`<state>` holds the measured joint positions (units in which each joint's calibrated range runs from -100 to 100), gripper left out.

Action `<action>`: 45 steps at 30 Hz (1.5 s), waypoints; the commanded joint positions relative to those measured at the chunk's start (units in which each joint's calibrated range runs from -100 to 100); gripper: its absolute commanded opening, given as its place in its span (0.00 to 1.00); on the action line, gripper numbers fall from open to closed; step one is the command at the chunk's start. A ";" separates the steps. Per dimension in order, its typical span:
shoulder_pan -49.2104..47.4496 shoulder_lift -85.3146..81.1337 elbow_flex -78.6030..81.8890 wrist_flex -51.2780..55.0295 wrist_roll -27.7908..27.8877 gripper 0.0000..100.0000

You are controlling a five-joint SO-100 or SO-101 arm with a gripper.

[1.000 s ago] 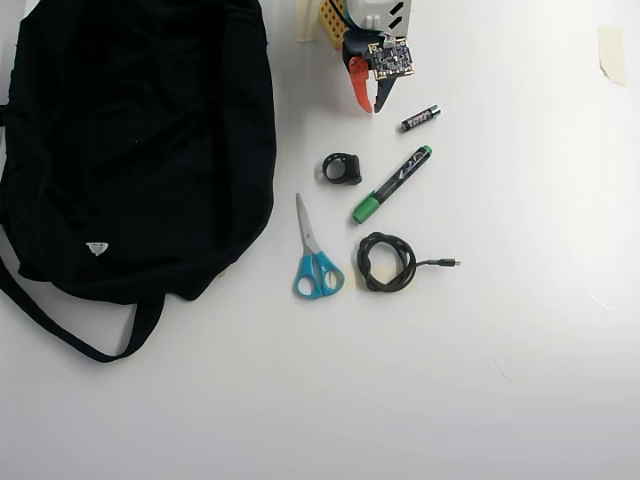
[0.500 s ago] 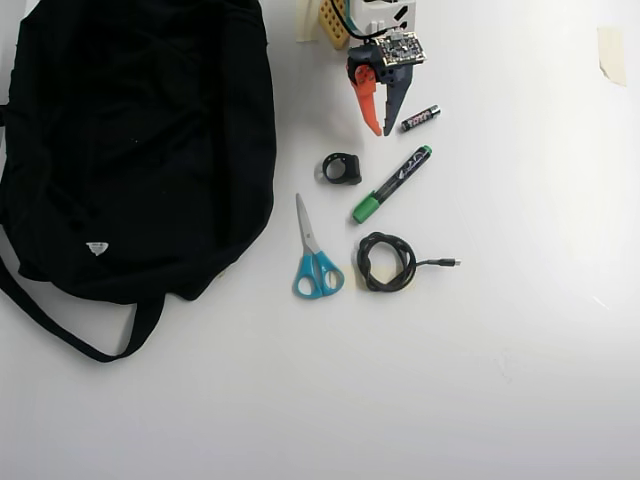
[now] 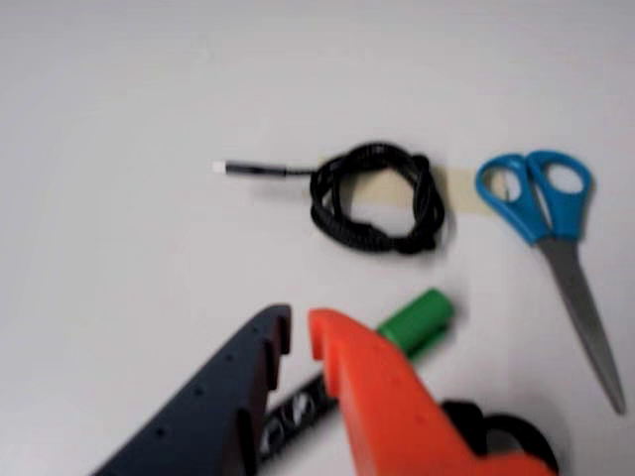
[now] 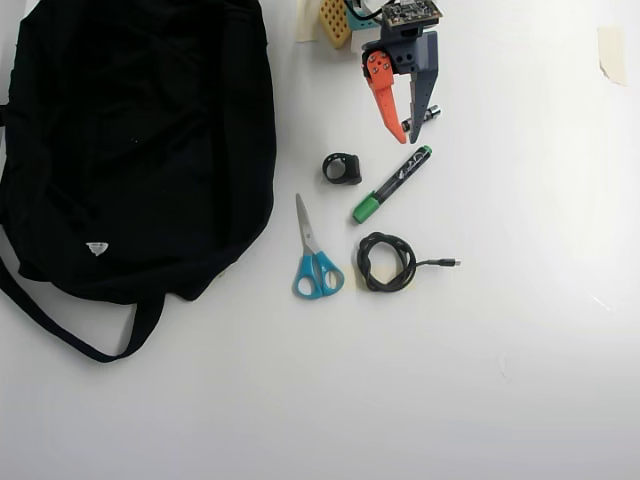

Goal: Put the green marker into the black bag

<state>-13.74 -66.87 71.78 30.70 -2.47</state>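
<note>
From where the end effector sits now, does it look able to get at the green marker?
Probably yes. The end effector is open and just short of the green marker's upper end, with nothing lying across the barrel. The black ring and the battery are close by.

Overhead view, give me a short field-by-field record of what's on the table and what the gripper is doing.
surface: white table
gripper: open, above the table near the marker's small green end, holding nothing
green marker: lying flat, diagonal, not in the bag
black bag: at left, straps trailing toward the bottom
scissors: blue handles, left of the coiled black cable
black ring-shaped part: left of the marker
battery: mostly hidden by the dark finger
</note>
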 commanded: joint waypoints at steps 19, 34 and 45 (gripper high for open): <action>3.04 32.35 -29.37 -20.97 0.84 0.03; 5.74 45.46 -49.67 -20.97 1.84 0.03; 6.04 50.36 -56.50 -20.54 1.84 0.03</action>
<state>-7.94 -16.23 18.47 10.69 -0.81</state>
